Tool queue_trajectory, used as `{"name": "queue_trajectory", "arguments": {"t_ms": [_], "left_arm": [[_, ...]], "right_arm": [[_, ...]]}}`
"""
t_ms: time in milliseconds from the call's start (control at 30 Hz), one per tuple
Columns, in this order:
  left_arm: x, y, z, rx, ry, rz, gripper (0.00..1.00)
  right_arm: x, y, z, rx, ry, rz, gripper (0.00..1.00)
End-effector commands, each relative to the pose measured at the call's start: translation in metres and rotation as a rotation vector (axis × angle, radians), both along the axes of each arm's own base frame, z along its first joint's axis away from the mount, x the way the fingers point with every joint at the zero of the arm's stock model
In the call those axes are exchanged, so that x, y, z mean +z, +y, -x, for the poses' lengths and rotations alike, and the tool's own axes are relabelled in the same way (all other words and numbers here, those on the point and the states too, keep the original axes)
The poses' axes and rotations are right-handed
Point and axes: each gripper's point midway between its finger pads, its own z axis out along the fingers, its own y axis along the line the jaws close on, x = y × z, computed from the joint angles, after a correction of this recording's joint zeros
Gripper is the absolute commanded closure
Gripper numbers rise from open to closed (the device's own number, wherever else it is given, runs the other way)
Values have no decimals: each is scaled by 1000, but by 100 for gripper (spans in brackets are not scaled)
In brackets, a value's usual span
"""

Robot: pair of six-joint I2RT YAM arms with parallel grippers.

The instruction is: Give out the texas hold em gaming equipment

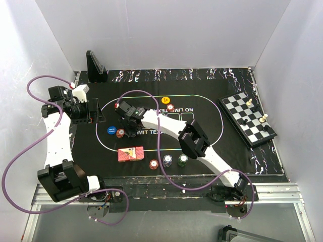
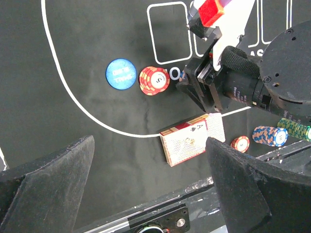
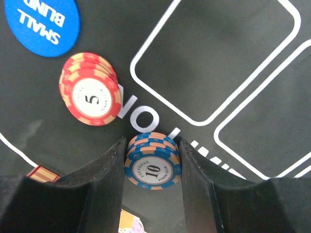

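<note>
My right gripper [image 3: 151,142] is shut on a small stack of blue-and-orange "10" chips [image 3: 152,167], with a finger pressing each side. Just left of it stands a red "5" chip stack [image 3: 90,94] [image 1: 120,133], and beyond that lies a blue "SMALL BLIND" disc [image 3: 41,22] [image 1: 111,130]. From above, the right gripper [image 1: 129,128] is at the left of the mat's oval. The red-backed card deck [image 1: 130,154] [image 2: 189,142] lies near the oval's front line. My left gripper [image 2: 146,194] [image 1: 93,108] hovers open and empty over the mat's left side.
Red [image 1: 154,164], blue [image 1: 167,160] and green [image 1: 182,160] chip stacks stand in a row at the mat's front. A yellow disc [image 1: 165,99] and a red chip [image 1: 170,107] lie at the back. A chessboard [image 1: 247,118] is at the right, a black wedge stand [image 1: 96,66] at the back left.
</note>
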Motion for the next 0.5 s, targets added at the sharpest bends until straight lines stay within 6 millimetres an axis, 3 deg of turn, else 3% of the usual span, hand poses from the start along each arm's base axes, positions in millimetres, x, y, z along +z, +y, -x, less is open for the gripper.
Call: {"name": "queue_trajectory", "arguments": {"t_ms": [0,67,300,467], "left_arm": [[5,-1,-1,-1,-35,10,0],[5,-2,1,-3,-35,10,0],[7,-1,4,3,-34,5,0],[6,-2,7,12,-32,4,0]], "right_arm": [[7,19,-6,9,-10,-69,98],[4,20,-6,11,-1,-74,90],[8,18,0,31,18,-79,44],[30,12,-2,33,2,-109,32]]}}
